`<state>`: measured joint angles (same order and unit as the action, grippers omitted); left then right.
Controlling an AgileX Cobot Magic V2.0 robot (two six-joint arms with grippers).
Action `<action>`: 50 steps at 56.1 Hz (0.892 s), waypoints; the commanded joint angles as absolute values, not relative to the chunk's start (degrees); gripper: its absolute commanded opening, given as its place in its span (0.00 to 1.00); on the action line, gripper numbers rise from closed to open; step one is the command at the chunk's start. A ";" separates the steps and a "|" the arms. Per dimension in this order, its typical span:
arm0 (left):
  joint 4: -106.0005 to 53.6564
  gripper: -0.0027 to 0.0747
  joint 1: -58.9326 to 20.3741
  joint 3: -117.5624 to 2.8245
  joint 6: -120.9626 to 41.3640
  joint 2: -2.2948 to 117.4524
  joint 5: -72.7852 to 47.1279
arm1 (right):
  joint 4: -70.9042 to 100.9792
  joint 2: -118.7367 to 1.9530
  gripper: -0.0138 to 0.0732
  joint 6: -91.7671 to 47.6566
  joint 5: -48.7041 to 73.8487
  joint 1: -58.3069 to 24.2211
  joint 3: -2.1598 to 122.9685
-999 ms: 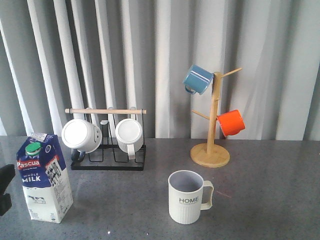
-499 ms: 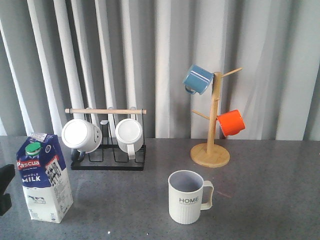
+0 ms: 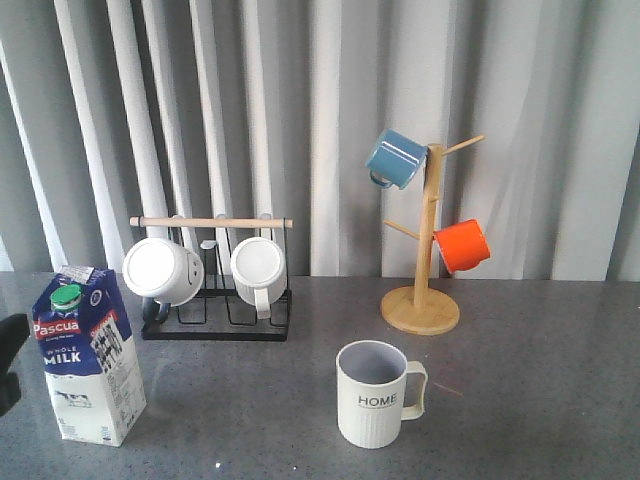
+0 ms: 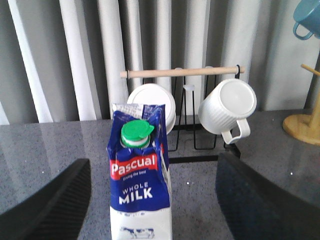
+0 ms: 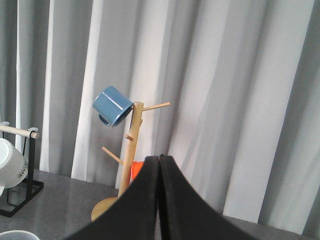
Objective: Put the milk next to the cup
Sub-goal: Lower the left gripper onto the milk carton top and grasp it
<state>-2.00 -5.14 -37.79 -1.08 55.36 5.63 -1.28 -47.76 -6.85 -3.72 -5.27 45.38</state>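
Note:
The milk (image 3: 88, 355), a blue and white carton with a green cap, stands upright at the front left of the grey table. The cream ribbed cup (image 3: 375, 392) marked "HOME" stands well to its right, handle pointing right. In the front view only a dark piece of my left gripper (image 3: 8, 365) shows at the left edge, beside the carton. In the left wrist view the left gripper (image 4: 152, 162) is open, with the milk (image 4: 141, 185) between its fingers (image 4: 50, 205) and touching neither. The right gripper (image 5: 159, 159) is shut on nothing, raised; the cup's rim (image 5: 15, 235) shows low in that view.
A black wire rack (image 3: 215, 300) with a wooden bar holds two white mugs behind the milk. A wooden mug tree (image 3: 425, 250) at the back right carries a blue mug (image 3: 396, 158) and an orange mug (image 3: 462, 245). Grey curtains close off the back.
The dark piece of the left gripper at the front view's left edge has shifted slightly. Milk and cup have not moved.

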 commanded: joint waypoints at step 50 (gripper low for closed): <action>-2.41 0.96 -3.44 -57.81 1.07 83.86 11.84 | -1.67 -47.54 0.15 -6.99 -7.60 -4.88 47.29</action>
